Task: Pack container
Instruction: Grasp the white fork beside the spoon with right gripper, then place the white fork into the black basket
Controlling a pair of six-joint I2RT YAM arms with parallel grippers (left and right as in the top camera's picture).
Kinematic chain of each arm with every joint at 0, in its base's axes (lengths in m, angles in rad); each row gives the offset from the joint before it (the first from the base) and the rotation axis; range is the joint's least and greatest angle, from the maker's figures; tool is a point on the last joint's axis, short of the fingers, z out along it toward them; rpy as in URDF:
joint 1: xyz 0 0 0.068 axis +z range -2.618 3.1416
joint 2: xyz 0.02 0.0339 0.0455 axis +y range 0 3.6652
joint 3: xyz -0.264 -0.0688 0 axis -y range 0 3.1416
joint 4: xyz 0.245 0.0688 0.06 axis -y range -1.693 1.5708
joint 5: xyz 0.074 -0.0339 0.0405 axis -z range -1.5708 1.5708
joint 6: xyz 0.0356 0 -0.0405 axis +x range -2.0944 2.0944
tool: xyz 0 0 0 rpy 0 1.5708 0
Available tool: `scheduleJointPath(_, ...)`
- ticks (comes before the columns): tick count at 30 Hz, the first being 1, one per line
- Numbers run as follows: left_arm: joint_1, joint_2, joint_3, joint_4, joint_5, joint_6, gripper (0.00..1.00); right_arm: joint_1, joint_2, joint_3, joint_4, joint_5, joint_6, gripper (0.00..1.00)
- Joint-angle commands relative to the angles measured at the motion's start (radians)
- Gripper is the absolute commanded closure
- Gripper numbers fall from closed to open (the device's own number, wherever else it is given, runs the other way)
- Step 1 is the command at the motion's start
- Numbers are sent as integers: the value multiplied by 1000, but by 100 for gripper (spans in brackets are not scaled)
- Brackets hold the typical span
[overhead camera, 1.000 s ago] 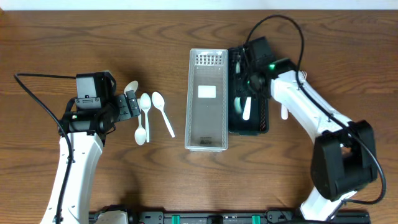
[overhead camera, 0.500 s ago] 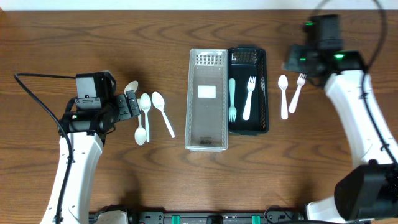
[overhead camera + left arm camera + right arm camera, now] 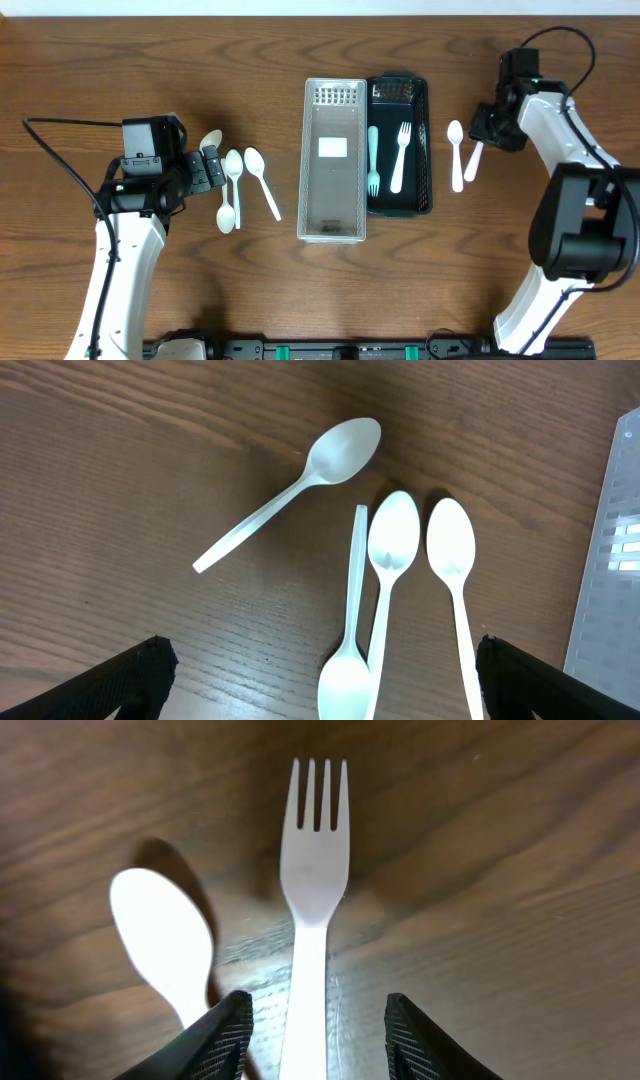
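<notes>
My right gripper (image 3: 488, 128) is open and low over a white fork (image 3: 315, 870) lying on the table. Its fingers (image 3: 228, 1032) straddle the fork's handle. A white spoon (image 3: 160, 932) lies just left of that fork. The black tray (image 3: 424, 150) holds a green fork (image 3: 373, 160) and a white fork (image 3: 400, 155). The clear container (image 3: 332, 225) beside it holds no cutlery. My left gripper (image 3: 210, 168) is open above several white spoons (image 3: 392, 545), touching none.
One spoon (image 3: 300, 485) lies apart from the others, angled to the upper right. The clear container's edge (image 3: 610, 570) shows at the right of the left wrist view. The right-hand spoon (image 3: 456, 152) and fork (image 3: 473, 160) lie between the black tray and my right arm.
My right gripper left the black tray, swung out to the far right and came down over the loose fork. A white fork now lies in the tray. The left arm has not moved.
</notes>
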Motion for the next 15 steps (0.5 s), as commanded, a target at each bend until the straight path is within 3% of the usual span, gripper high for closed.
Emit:
scheduleJointPath(1, 5, 8, 18, 0, -11, 9, 2, -2, 50, -2, 8, 5, 35, 56)
scheduleJointPath(5, 5, 8, 18, 0, -11, 9, 2, -2, 101, -2, 2, 3, 34, 59)
scheduleJointPath(10, 5, 8, 18, -1, -11, 9, 2, -2, 118, -2, 0, 4, 34, 73)
scheduleJointPath(12, 5, 8, 18, 0, -11, 9, 2, -2, 117, -2, -3, 7, 34, 87)
scheduleJointPath(13, 5, 8, 18, 0, -11, 9, 2, -2, 116, -2, -10, 15, 34, 98)
scheduleJointPath(15, 5, 8, 18, -1, -12, 9, 2, -2, 103, -1, -18, 22, 34, 98)
